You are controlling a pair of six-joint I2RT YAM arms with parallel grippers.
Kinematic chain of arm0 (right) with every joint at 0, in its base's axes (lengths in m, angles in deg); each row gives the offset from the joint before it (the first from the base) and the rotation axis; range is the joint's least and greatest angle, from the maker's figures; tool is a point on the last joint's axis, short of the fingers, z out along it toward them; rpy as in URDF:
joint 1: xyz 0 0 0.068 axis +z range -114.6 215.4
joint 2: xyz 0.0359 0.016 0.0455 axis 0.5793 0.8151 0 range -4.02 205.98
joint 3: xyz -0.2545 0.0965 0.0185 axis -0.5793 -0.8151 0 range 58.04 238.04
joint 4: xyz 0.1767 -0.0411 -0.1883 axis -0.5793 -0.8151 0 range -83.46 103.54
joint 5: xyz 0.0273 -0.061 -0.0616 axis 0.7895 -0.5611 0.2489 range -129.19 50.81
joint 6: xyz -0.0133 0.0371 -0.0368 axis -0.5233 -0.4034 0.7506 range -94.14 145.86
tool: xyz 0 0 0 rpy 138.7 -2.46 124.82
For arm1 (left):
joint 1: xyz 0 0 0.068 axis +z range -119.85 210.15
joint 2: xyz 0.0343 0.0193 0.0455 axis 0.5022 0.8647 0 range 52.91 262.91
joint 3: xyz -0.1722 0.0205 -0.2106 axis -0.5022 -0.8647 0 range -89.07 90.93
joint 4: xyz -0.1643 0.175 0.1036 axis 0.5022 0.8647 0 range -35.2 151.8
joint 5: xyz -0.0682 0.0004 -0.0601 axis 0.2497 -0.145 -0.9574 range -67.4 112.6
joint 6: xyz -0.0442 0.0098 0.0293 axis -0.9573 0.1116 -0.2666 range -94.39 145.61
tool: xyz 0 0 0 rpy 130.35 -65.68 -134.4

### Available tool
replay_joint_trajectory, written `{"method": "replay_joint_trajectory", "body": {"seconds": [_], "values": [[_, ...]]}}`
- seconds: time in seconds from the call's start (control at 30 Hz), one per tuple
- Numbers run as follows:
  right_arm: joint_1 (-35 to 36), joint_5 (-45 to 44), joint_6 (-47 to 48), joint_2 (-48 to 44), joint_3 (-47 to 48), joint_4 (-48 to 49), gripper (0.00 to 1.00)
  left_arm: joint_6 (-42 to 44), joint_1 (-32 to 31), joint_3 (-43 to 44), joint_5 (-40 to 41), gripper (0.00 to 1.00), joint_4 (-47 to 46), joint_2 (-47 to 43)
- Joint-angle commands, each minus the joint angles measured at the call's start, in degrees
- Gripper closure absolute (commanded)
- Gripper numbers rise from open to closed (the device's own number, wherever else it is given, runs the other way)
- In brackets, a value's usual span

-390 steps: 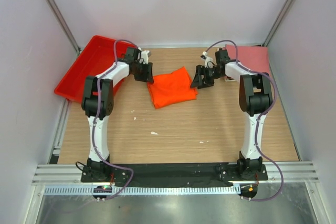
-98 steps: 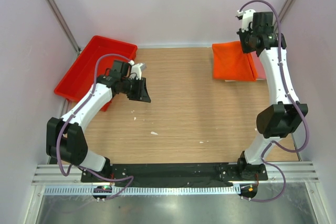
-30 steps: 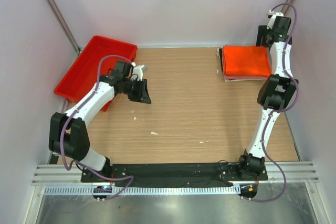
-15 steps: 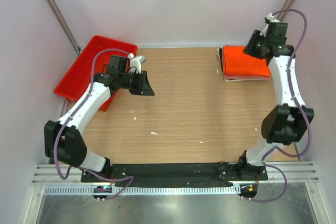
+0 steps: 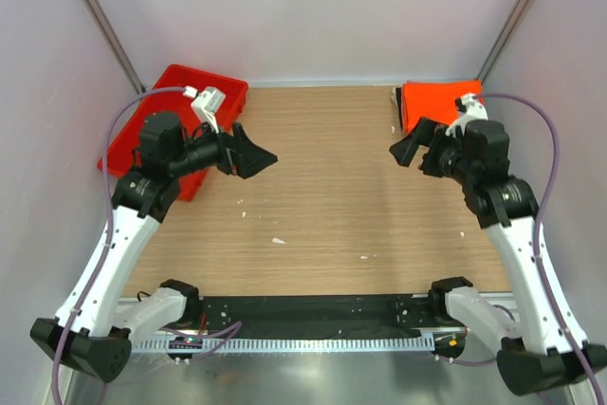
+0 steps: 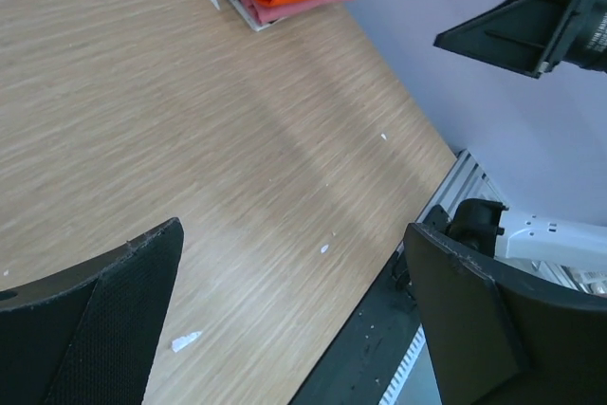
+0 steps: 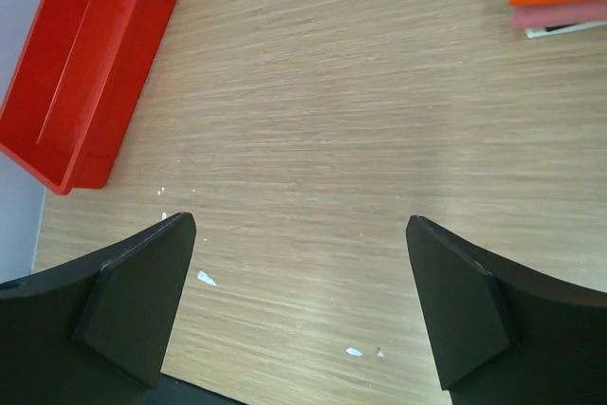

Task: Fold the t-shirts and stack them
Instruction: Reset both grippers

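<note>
The right arm hides the near part of the folded bright orange cloth t-shirt (image 5: 432, 100) from above, and both wrist views cut it off at the frame edge. Only a thin edge of the dusty pink cloth t-shirt (image 7: 560, 14) shows beneath it. A pale flat edge (image 7: 564, 32) under the pink one is too small to identify.

The stack lies at the far right corner of the light wood-grain table (image 5: 322, 206). The right gripper (image 7: 299, 225) hovers near it, jaws spread wide and holding nothing. The left gripper (image 6: 294, 230), equally wide and empty, hangs well apart from it, near the rigid red rectangular plastic tray (image 7: 85, 73).
</note>
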Motion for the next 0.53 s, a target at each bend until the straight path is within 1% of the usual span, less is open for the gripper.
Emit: {"method": "replay_joint_trajectory", "body": {"seconds": [0.0, 0.07, 0.23, 0.33, 0.5], "values": [[-0.14, -6.15, -3.93, -7.36, -2.14, 1.77, 0.00, -1.79, 0.33, -3.73, 2.82, 0.00, 0.33, -3.62], [-0.14, -6.94, -4.81, -8.69, -1.97, 1.06, 0.00, -2.05, 0.33, -5.75, 4.23, 0.00, 1.04, -7.49], [-0.14, -3.52, -9.30, -7.37, -1.18, -0.25, 0.00, -2.41, 0.33, -7.43, 8.28, 0.00, 0.86, -13.64], [-0.14, -2.82, -10.00, -8.07, -1.79, 1.14, 0.00, -2.93, 0.33, -7.87, 8.55, 0.00, 0.86, -14.70], [-0.05, -2.81, -10.09, -8.07, -0.65, 0.71, 0.00, -3.20, 0.33, -9.28, 8.72, 0.00, 0.16, -15.41]]}}
